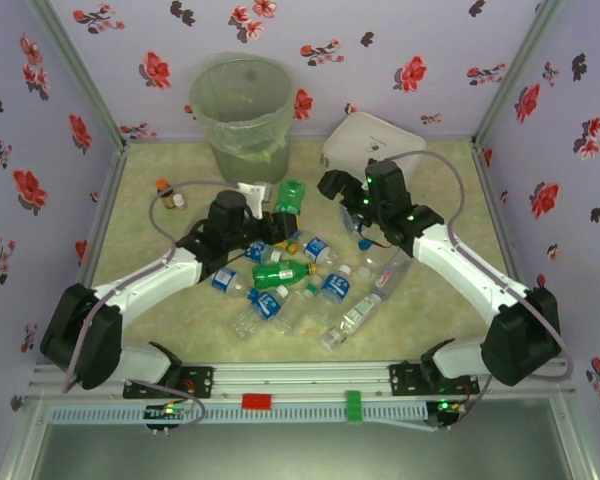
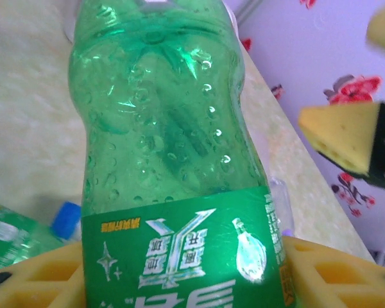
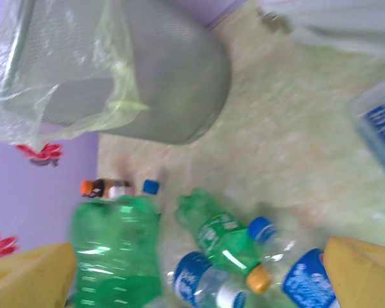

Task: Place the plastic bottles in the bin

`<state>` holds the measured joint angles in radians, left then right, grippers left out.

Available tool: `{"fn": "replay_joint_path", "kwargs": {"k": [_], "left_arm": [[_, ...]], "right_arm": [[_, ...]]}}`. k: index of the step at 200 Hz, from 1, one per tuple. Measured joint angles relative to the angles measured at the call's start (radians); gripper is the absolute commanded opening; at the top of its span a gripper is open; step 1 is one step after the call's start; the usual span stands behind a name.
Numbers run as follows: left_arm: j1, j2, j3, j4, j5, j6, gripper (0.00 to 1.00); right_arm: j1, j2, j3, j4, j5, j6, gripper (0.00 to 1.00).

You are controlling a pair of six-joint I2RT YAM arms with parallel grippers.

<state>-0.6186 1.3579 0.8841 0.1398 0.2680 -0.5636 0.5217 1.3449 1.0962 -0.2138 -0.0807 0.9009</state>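
I have my left gripper [image 2: 183,279] clamped on the green bottle [image 2: 173,160], with its yellow pads [image 2: 45,279] pressing the labelled end. From above, the bin [image 1: 240,160] stands near, at the bottle's 11 o'clock. My right gripper [image 3: 199,273] gapes wide and empty above the loose bottles [image 3: 228,240].

Top external: fixed high behind the arm bases, looking down across the whole counter [image 1: 410,325]. Left wrist: hard against a green bottle [image 2: 167,141]. Right wrist: tilted, nearer, facing the bin [image 3: 167,83], shared with top.
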Motion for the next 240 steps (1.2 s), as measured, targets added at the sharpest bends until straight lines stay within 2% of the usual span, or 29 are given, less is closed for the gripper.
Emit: {"fn": "replay_joint_path", "kwargs": {"k": [32, 67, 116, 152, 186, 199, 240], "left_arm": [[0.078, 0.003, 0.258, -0.184, -0.029, 0.091, 0.47], [0.197, 0.080, 0.584, -0.261, -0.040, 0.176, 0.47], [0.315, 0.408, 1.065, -0.396, -0.051, 0.253, 0.47], [0.347, 0.678, 1.379, -0.577, -0.060, 0.284, 0.48], [0.362, 0.876, 1.607, -0.728, -0.072, 0.290, 0.50], [0.365, 0.920, 1.653, -0.765, -0.076, 0.290, 0.57], [0.368, 0.945, 1.672, -0.821, -0.081, 0.282, 0.99]], "right_arm": [[-0.007, -0.009, 0.000, -0.111, 0.106, -0.043, 1.00], [-0.007, -0.009, -0.001, -0.206, 0.176, -0.068, 1.00], [-0.007, -0.011, -0.054, -0.212, 0.191, -0.071, 1.00], [-0.007, -0.053, -0.085, -0.211, 0.190, -0.072, 1.00], [-0.007, -0.084, -0.089, -0.209, 0.190, -0.089, 1.00], [-0.007, -0.089, -0.093, -0.209, 0.190, -0.090, 1.00], [-0.007, -0.098, -0.117, -0.209, 0.197, -0.105, 1.00]]}}
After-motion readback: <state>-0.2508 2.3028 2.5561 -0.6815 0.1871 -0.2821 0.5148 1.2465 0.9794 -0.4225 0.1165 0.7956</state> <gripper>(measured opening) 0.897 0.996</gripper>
